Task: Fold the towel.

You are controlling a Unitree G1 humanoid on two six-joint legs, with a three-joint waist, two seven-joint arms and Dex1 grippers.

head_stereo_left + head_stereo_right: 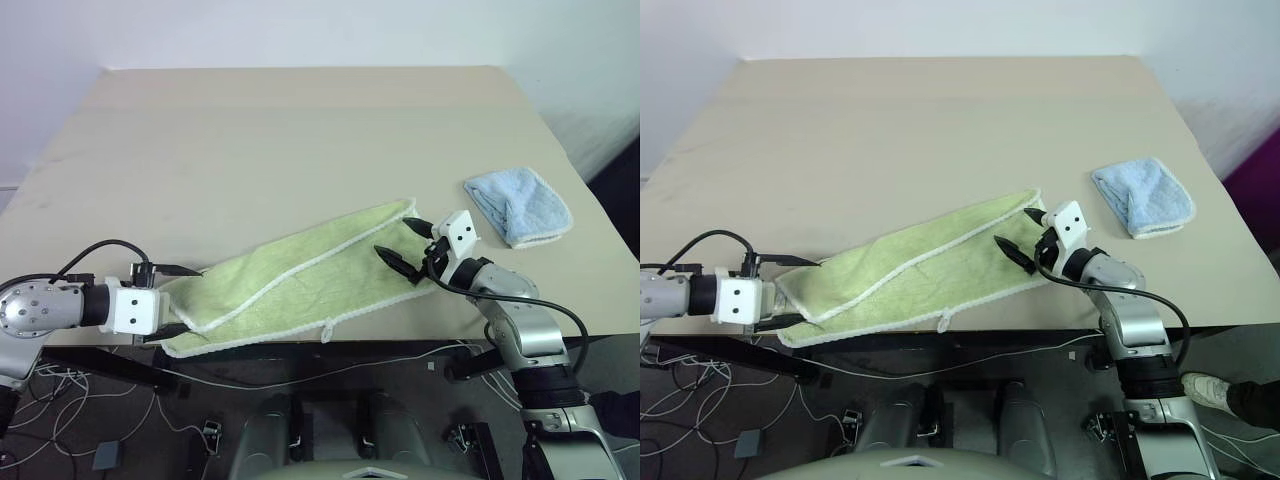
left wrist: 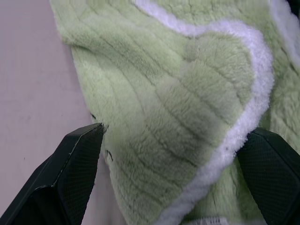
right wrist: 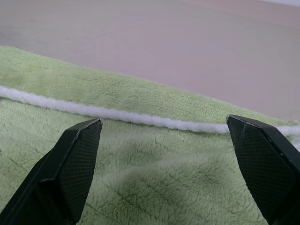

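The towel [image 1: 300,280] lies folded lengthwise along the near edge of the table [image 1: 300,130] (its loop tag hangs over). Left gripper [image 1: 165,300] and right gripper [image 1: 405,245] sit at opposite ends, fingers apart, nothing held. Step in hand appears to be grasping; next, both must close on corners.

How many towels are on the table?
2. The green towel lies stretched along the table's near edge between both arms; the small blue towel sits folded near the right edge. None looks hidden.
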